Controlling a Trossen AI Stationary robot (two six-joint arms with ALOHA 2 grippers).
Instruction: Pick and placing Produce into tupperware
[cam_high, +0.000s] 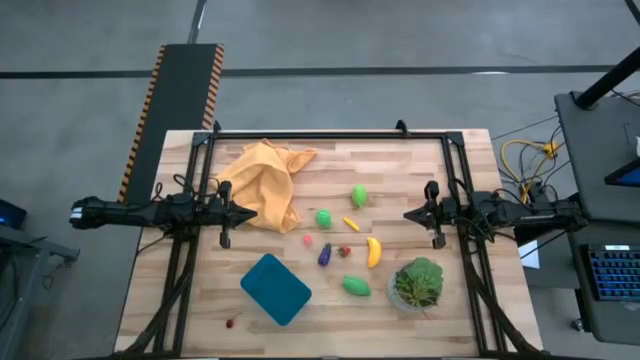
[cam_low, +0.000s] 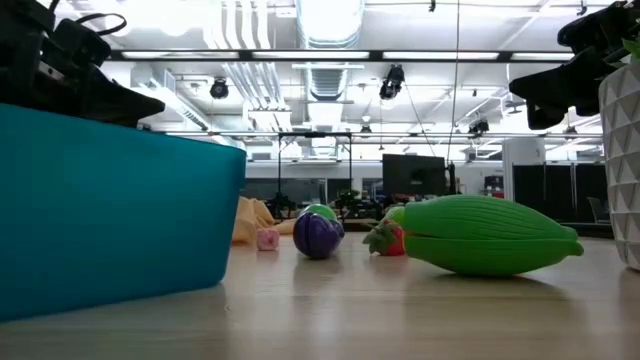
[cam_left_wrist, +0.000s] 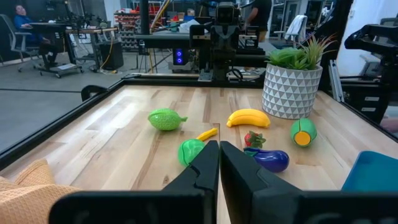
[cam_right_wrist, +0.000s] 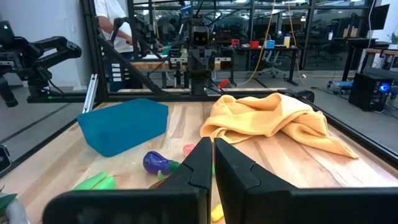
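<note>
While both my arms wait at opposite table edges, my left gripper (cam_high: 250, 214) and my right gripper (cam_high: 409, 214) point inward, fingers pressed together, holding nothing. Produce lies between them: green ovals (cam_high: 324, 218), banana (cam_high: 374, 251), eggplant (cam_high: 325, 255), nearer right gripper. Teal tupperware (cam_high: 275, 288) sits at near side of table, apart from both grippers, no produce in it. Orange cloth (cam_high: 266, 184) lies just beside left gripper.
</note>
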